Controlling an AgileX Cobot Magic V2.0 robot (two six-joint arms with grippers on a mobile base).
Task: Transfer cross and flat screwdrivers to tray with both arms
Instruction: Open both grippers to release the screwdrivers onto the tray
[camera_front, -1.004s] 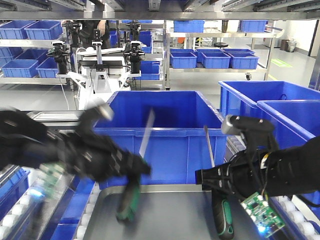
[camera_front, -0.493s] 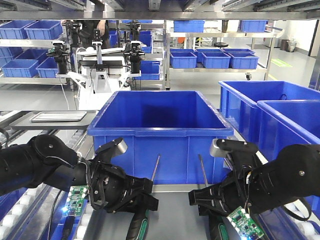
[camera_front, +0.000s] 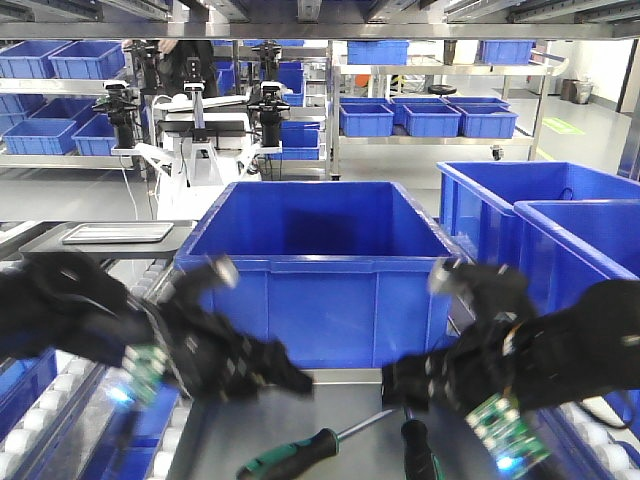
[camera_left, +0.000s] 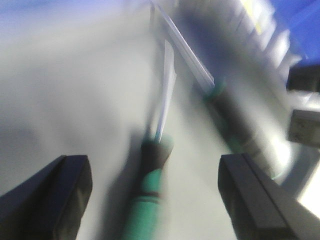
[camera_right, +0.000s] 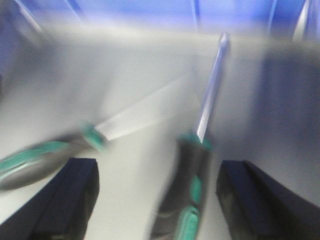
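Observation:
Both screwdrivers lie on the dull-grey tray (camera_front: 330, 400). One screwdriver (camera_front: 300, 455) rests slanted, its shaft pointing right and away. The other screwdriver (camera_front: 418, 452) shows only its dark handle at the bottom edge. My left gripper (camera_front: 288, 380) hovers just above the tray, open. In the left wrist view that gripper (camera_left: 155, 200) has wide-apart fingers (camera_left: 50, 200) straddling a green-and-black handle (camera_left: 150, 195) without touching it. My right gripper (camera_front: 398, 385) is also open. In its wrist view that gripper (camera_right: 160, 200) has a handle (camera_right: 187, 200) lying loose between the fingers (camera_right: 260, 200). Both wrist views are motion-blurred.
A large blue crate (camera_front: 320, 260) stands right behind the tray. More blue crates (camera_front: 560, 230) are at the right. A small steel tray (camera_front: 118, 233) sits on a dark shelf at the left. White conveyor rollers (camera_front: 30, 420) flank the tray. Another robot (camera_front: 200, 120) stands far back.
Both grippers had been holding the screwdrivers upright and lowered them; now both jaws have opened, the screwdrivers lie flat on the tray, and the arms are still moving.

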